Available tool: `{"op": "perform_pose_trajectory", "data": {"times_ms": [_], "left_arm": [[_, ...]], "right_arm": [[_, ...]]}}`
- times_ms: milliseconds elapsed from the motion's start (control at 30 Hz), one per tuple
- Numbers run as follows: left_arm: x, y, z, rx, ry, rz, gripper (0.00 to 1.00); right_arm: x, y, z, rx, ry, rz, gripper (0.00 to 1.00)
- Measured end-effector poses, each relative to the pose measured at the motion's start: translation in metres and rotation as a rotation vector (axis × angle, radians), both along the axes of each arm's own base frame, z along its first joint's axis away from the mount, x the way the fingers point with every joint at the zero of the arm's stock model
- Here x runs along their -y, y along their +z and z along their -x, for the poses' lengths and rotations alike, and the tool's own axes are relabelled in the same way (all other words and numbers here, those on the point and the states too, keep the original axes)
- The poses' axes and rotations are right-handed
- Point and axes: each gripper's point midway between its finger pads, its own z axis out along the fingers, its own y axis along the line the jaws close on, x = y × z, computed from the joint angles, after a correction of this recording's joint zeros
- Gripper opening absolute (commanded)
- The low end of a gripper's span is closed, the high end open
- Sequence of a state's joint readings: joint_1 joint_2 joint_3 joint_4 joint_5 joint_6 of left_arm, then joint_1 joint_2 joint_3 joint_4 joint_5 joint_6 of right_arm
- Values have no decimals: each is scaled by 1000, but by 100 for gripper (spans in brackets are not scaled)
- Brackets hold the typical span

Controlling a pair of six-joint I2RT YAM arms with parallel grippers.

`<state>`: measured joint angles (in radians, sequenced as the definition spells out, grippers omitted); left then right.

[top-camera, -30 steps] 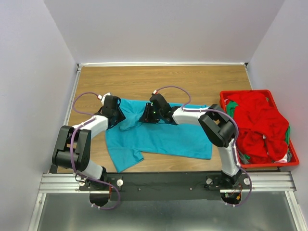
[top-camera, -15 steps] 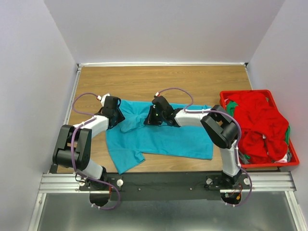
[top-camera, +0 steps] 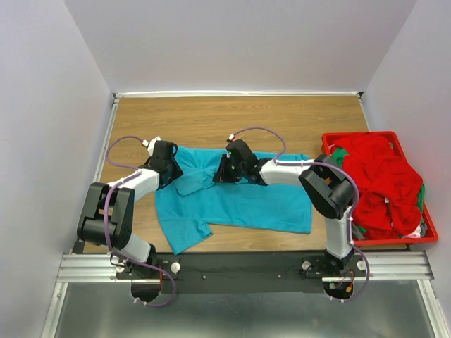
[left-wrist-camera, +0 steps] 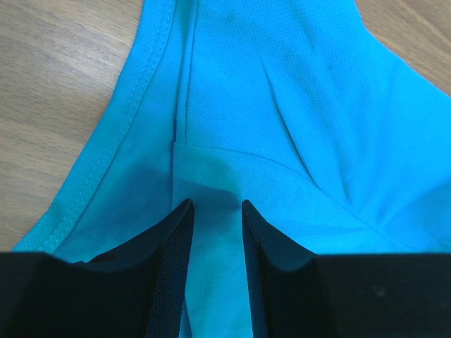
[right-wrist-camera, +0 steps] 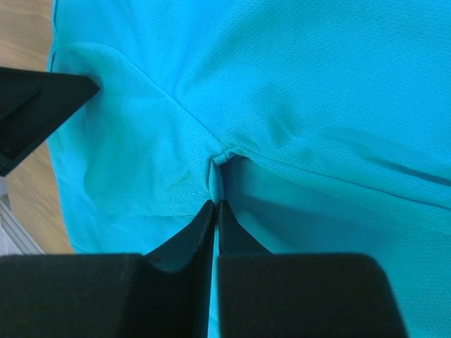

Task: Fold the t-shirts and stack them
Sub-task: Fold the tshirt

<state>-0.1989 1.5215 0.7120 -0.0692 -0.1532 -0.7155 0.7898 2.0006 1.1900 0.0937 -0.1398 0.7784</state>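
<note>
A teal t-shirt (top-camera: 243,204) lies spread on the wooden table, its far left part bunched between the two grippers. My left gripper (top-camera: 171,167) rests at the shirt's far left corner. In the left wrist view its jaws (left-wrist-camera: 215,205) stand apart with teal cloth (left-wrist-camera: 296,105) lying in the gap. My right gripper (top-camera: 222,171) is over the shirt's left part, well in from the far edge. In the right wrist view it (right-wrist-camera: 215,204) is shut on a pinched fold of the teal cloth (right-wrist-camera: 282,84). Red t-shirts (top-camera: 377,179) with green ones (top-camera: 340,156) fill the crate.
A red plastic crate (top-camera: 431,232) stands at the right edge of the table. Bare wood (top-camera: 232,120) lies beyond the shirt up to the back wall. White walls close in the left, back and right sides.
My right gripper has moved a little to the right and away, dragging the pinched teal fold with it. The left gripper has stayed in place.
</note>
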Motion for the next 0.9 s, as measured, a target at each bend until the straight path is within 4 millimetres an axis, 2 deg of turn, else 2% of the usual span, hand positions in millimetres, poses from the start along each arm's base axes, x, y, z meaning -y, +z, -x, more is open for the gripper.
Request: {"op": "perform_pose_trajectory", "data": {"times_ms": [67, 100, 167, 267, 333, 433, 467, 500, 533, 567, 633, 667, 733, 800, 900], "left_arm": [[0, 0, 0, 0, 3, 2, 47], [0, 0, 0, 1, 4, 2, 52], [-1, 2, 2, -4, 6, 2, 56], [-3, 14, 4, 7, 12, -2, 61], [-3, 31, -3, 44, 13, -1, 61], [-2, 61, -25, 115, 6, -4, 60], [-1, 74, -37, 147, 0, -7, 60], [0, 80, -46, 162, -6, -11, 58], [1, 86, -56, 178, -11, -16, 57], [2, 87, -68, 182, -18, -24, 56], [2, 79, -83, 169, -27, -37, 53], [2, 68, -88, 142, -30, -44, 53], [-1, 48, -89, 92, -36, -60, 52], [-4, 29, -90, 40, -36, -72, 50], [-13, 11, -93, -9, -23, -80, 50]], "right_arm": [[0, -1, 3, -3, 16, 1, 25], [0, -2, 4, -6, 26, 1, 33], [1, -3, 7, -4, 47, 10, 39], [10, 2, 9, 13, 64, 38, 43], [19, 16, 6, 47, 66, 57, 44], [48, 59, -19, 158, 19, 60, 44], [56, 67, -27, 177, -1, 58, 44], [77, 80, -44, 217, -48, 61, 43], [90, 86, -53, 234, -75, 67, 44], [110, 90, -65, 253, -120, 81, 44], [150, 89, -84, 267, -199, 121, 43], [173, 83, -92, 261, -244, 147, 43], [204, 69, -96, 233, -296, 196, 43], [222, 59, -96, 209, -320, 224, 43], [245, 50, -100, 191, -348, 260, 43]]}}
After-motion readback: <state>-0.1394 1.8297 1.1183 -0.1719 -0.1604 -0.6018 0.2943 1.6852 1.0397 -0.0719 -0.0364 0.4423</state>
